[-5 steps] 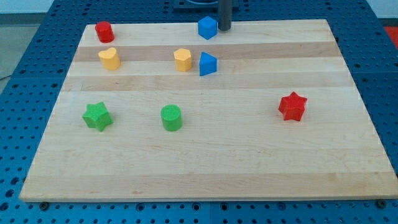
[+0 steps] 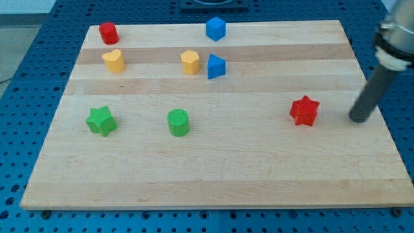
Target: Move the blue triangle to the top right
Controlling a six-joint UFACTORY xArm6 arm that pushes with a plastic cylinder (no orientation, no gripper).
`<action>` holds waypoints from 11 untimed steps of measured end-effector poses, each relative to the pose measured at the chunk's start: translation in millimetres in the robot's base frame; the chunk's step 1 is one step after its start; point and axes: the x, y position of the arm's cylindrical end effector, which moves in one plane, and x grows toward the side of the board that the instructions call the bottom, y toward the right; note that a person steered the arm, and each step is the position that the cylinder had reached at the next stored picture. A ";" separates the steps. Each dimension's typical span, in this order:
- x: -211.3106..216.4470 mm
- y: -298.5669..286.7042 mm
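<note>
1. Wooden board [image 2: 213, 175]: pale, banded planks, resting on a blue perforated table [image 2: 19, 194].
2. Blue triangle [image 2: 216, 66]: upper middle of the board, standing just beside the yellow hexagon block, on that block's right in the view; well apart from the board's top right corner.
3. Yellow hexagon block [image 2: 190, 62]: immediately to the view's left of the blue triangle; the two do not touch, a small gap of board showing between them.
4. Blue cube [image 2: 215, 28]: near the top edge, directly above the blue triangle, apart from it.
5. Red cylinder [image 2: 107, 32]: top left corner of the board.
6. Yellow heart-shaped block [image 2: 113, 60]: below the red cylinder, left side, on the same band as the hexagon.
7. Green star [image 2: 101, 121]: lower left area.
8. Green cylinder [image 2: 178, 122]: to the view's right of the green star, on the same row.
9. Red star [image 2: 304, 110]: right half, mid-height.
10. Dark rod, my tip [image 2: 358, 120]: slanting in from the view's upper right, lower end on the board near its right edge, to the right of the red star and clear of it; far from the blue triangle.
11. Claw: none fitted, so no open or closed state to record.
</note>
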 end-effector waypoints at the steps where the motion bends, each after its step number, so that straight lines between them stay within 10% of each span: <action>1: -43.6 -9.3; 6: -75.3 -283.2; 9: -169.9 -178.3; 11: -132.2 -218.2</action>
